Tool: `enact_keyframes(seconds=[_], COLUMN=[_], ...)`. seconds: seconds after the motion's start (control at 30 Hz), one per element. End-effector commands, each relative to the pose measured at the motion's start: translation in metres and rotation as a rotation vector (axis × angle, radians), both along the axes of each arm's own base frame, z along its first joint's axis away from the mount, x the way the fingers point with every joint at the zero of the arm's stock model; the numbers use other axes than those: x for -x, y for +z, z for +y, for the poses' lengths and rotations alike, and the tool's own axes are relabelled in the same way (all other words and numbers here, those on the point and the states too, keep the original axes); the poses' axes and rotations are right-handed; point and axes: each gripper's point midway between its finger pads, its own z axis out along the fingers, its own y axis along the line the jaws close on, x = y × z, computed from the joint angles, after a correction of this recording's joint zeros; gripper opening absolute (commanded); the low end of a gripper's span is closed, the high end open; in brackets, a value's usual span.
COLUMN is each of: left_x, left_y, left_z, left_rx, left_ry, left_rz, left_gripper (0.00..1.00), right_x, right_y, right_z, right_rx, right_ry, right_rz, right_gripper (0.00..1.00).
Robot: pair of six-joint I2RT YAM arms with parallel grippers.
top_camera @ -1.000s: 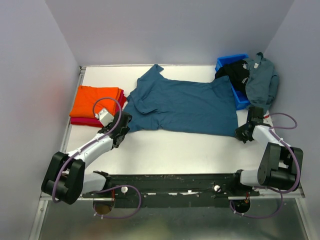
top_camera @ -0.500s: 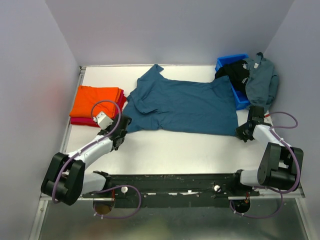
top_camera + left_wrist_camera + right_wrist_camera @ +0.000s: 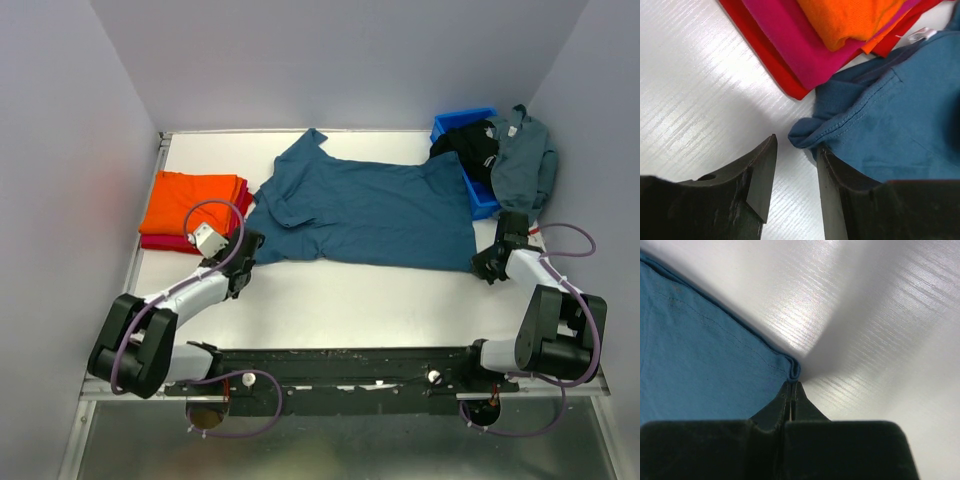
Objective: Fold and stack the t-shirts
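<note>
A dark teal t-shirt [image 3: 370, 210] lies spread flat across the middle of the table. My left gripper [image 3: 243, 258] is open at its left sleeve. In the left wrist view the left gripper [image 3: 796, 150] holds nothing; the bunched sleeve tip [image 3: 807, 134] lies just ahead of the gap and teal cloth [image 3: 905, 110] lies beyond and beside the right finger. My right gripper [image 3: 483, 267] is shut on the shirt's near right hem corner [image 3: 795, 369], low on the table. An orange shirt [image 3: 190, 200] lies folded on a crimson one [image 3: 160, 243] at the left.
A blue plastic bin [image 3: 484, 206] stands at the back right, with a black shirt [image 3: 470, 145] in it and a grey-blue shirt [image 3: 520, 160] draped over its right side. White table [image 3: 350, 300] shows in front of the teal shirt.
My left gripper has come down slightly beside the sleeve. The right gripper and the teal shirt have not visibly moved.
</note>
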Motion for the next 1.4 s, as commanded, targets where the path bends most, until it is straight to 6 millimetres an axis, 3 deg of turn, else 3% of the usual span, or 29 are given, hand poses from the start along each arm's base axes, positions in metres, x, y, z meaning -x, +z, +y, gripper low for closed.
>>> enact_keyframes(seconds=[0.0,0.1,0.27,0.83,0.93,1.1,1.23,1.37], left_x=[-0.002,0.014,0.002,-0.013,-0.014,-0.015,-0.02,-0.01], left_y=[0.018,0.026,0.051,0.008,0.0,-0.006,0.017,0.038], left_z=[-0.004,0.003,-0.005,0.004,0.01,0.018,0.016,0.026], left_rx=[0.055,0.083,0.146,0.127,0.113,0.105,0.093,0.027], left_ry=[0.006,0.058,0.027,0.111,0.132,0.141,0.086,0.085], left_rz=[-0.067,-0.055,-0.18,-0.088,-0.079,-0.083,-0.131,-0.098], left_gripper=[0.5,0.46,0.53,0.5,0.38,0.0,0.0,0.0], right_x=[-0.005,-0.006,-0.008,-0.007,-0.007,-0.007,-0.007,-0.009], right_y=[0.009,0.011,0.009,0.011,0.01,0.012,0.015,0.024], right_z=[-0.005,-0.006,-0.004,-0.002,-0.001,-0.002,-0.004,-0.005], right_rx=[0.018,0.02,0.008,0.002,0.001,0.003,0.013,0.013], right_ry=[0.001,0.0,0.007,0.016,0.017,0.016,0.012,0.011], right_rz=[-0.018,-0.022,-0.023,-0.032,-0.029,-0.03,-0.027,-0.026], right_gripper=[0.01,0.01,0.01,0.01,0.01,0.01,0.01,0.01])
